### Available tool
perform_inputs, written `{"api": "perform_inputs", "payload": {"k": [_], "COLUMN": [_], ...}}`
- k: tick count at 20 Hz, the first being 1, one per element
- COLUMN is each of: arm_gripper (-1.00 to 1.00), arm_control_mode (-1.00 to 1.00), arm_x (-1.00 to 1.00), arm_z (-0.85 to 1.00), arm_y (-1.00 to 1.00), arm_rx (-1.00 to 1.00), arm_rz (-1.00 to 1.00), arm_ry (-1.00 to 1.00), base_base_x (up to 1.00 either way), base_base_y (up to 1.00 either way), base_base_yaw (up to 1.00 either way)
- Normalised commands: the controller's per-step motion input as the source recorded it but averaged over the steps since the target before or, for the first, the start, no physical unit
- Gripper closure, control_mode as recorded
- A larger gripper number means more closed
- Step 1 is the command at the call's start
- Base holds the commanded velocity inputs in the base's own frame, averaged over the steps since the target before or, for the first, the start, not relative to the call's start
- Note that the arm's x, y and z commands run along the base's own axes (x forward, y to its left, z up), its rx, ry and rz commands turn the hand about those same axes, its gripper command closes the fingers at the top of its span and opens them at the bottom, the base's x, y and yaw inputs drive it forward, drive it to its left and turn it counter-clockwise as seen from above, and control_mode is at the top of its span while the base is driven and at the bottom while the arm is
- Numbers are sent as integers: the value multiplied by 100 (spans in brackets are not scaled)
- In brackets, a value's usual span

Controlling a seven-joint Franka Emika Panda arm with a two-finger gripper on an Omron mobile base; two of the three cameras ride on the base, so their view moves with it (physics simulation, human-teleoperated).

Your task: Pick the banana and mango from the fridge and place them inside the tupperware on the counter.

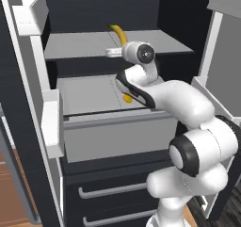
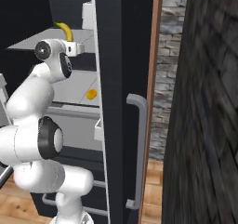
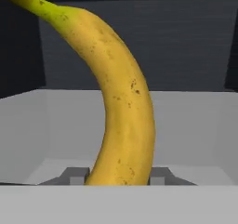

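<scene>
My gripper is shut on the lower end of the banana, with one dark finger pressed on each side. The banana is yellow and speckled, and it curves up and away from the hand over the fridge's upper grey shelf. From the right, the banana sticks up past the white hand. The mango, small and orange-yellow, lies on the lower grey shelf behind my forearm; I see the mango there too. The tupperware and the counter are out of view.
The open fridge door with its grey bar handle stands close on the right. White door bins line the left door. A grey drawer front juts out below the mango's shelf. A dark stone wall is further right.
</scene>
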Motion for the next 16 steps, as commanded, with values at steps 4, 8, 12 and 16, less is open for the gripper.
{"api": "perform_inputs", "payload": {"k": [4,8,12,16], "arm_gripper": [100,100,100,100], "arm_control_mode": [-100,-100,-100,-100], "arm_x": [-100,-100,-100,-82], "arm_z": [97,33,-67,-79], "arm_y": [3,2,0,-1], "arm_rx": [0,0,-3,-8], "arm_rz": [0,0,0,0], "arm_ry": [42,33,3,0], "base_base_x": [0,0,0,0], "base_base_y": [0,0,0,0], "base_base_yaw": [0,0,0,0]}}
